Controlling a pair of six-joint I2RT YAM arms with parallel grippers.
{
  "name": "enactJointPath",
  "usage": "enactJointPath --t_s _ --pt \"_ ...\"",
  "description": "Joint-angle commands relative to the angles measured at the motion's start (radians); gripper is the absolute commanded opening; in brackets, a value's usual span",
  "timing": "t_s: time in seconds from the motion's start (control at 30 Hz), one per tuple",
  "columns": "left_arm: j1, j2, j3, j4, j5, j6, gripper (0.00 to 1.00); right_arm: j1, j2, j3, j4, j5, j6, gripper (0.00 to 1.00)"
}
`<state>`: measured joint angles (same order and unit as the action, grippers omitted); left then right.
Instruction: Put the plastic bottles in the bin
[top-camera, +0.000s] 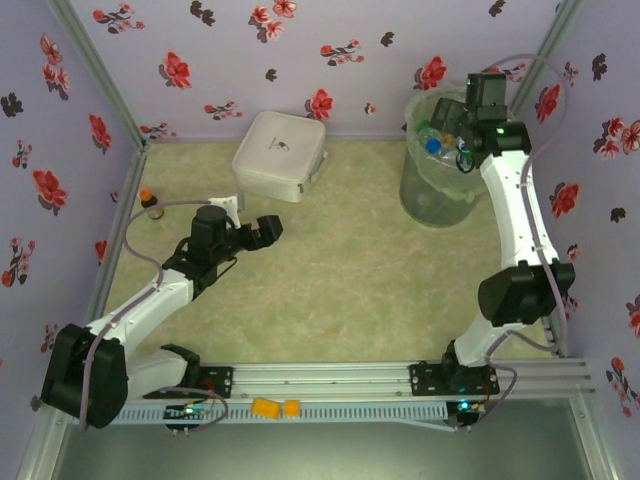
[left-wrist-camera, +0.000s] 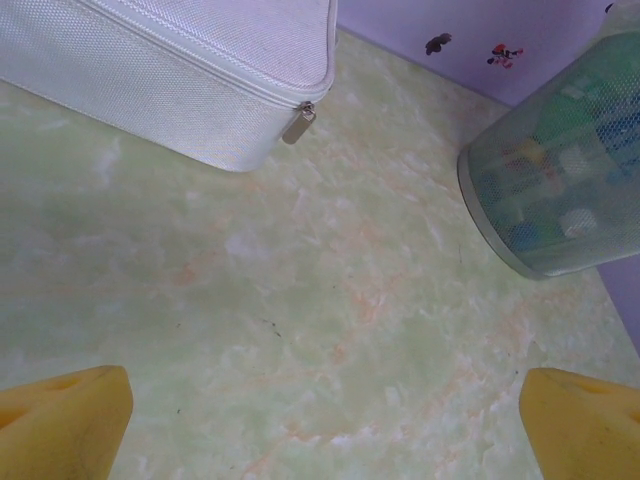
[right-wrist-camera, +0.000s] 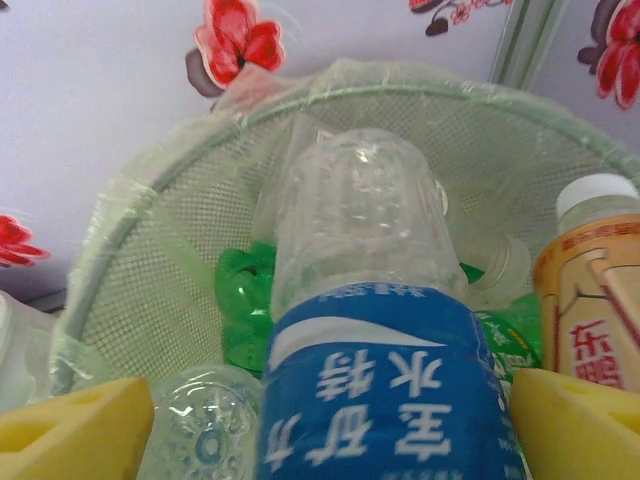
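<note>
From above, you see the right gripper (top-camera: 455, 132) over the mouth of the bin (top-camera: 432, 205), which stands at the far right corner of the table (top-camera: 340, 280). A blue cap (top-camera: 433, 145) shows just inside the rim.

The right wrist camera gives you the detail. The yellow foam pads (right-wrist-camera: 75, 430) stand wide. Between them is a clear bottle (right-wrist-camera: 365, 230), ribbed and dimpled, with a blue label wrapped round it. It sits just beside the right pad with an open gap on its left, so nothing is clamped. Around it in the bin lie a crumpled green bottle (right-wrist-camera: 243, 310), a second clear bottle (right-wrist-camera: 205, 430) and a white-capped bottle (right-wrist-camera: 590, 270) with a beige label. The bin's wall is fine mesh under a thin, wrinkled clear liner.

Your left gripper (top-camera: 265, 230) hangs over the left half of the table, jaws spread wide with nothing between them. Its wrist camera shows what the overhead softens: the table's pale green marbling, and the woven fabric skin of the white box (left-wrist-camera: 180, 70) with its metal zip pull (left-wrist-camera: 298, 125). The box sits at the far edge.
</note>
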<state>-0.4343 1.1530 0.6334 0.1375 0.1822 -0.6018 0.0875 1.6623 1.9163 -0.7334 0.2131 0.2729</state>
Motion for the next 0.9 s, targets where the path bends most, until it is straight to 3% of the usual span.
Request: enactJointPath --t_s 0.0,0.17,0.27,0.4,0.63,0.8,0.87 --pt "-0.007 -0.002 0.028 -0.003 -0.028 0.024 1.0 0.0 -0.075 0.018 0.023 0.011 0.002 0.95" --pt "-0.007 -0.02 0.023 -0.002 -0.063 0.023 1.0 0.006 -0.172 -0.098 0.117 -0.038 0.007 1.0" --pt "-0.006 -0.041 0.025 -0.01 -0.096 0.031 1.0 0.016 -0.237 -0.177 0.146 -0.144 0.006 1.0" --pt "-0.002 -0.081 0.01 -0.012 -0.18 0.035 1.0 0.099 -0.363 -0.337 0.19 -0.236 -0.022 1.0" --pt "0.038 -0.141 0.007 -0.012 -0.272 0.017 1.0 0.296 -0.551 -0.683 0.284 -0.286 -0.047 1.0" --pt "0.084 -0.169 0.0 -0.033 -0.324 0.009 1.0 0.319 -0.586 -0.96 0.402 -0.256 -0.074 1.0" --pt "0.104 -0.175 0.002 -0.067 -0.338 0.02 1.0 0.319 -0.597 -1.049 0.457 -0.188 -0.079 1.0"
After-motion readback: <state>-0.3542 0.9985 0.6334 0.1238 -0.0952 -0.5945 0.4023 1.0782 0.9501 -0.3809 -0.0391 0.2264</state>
